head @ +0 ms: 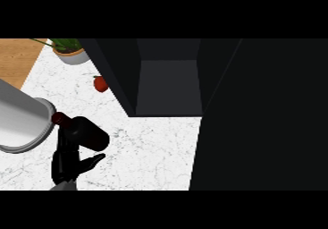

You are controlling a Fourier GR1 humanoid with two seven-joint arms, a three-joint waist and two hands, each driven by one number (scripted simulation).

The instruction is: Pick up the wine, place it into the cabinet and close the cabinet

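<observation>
One hand is in view: the left hand [69, 163], at the lower left, reaching up from the bottom edge. A large grey cylinder [18, 118] crosses the left side and leaves the hand beside it in view. The black fingers lie against the wine bottle [86, 132], and a thumb-like part juts out to the right below the bottle. Dark hand and dark bottle merge, so I cannot tell whether the fingers are curled around the bottle or only resting against it. The right hand does not appear.

One wine bottle is present. It sits over the white marble counter [153, 152], left of the cabinet, its reddish top end pointing up-left and touching the grey cylinder's edge. Whether it rests on the counter or is lifted cannot be judged.

One cabinet [170, 80] stands open at the upper centre, its grey interior visible. A large dark panel, seemingly its door [265, 116], fills the right side and hides whatever lies behind.

One small red item [100, 83] lies just beside the cabinet's left wall, partly hidden; its identity is unclear. One potted plant [70, 50] is cut off by the top edge.
</observation>
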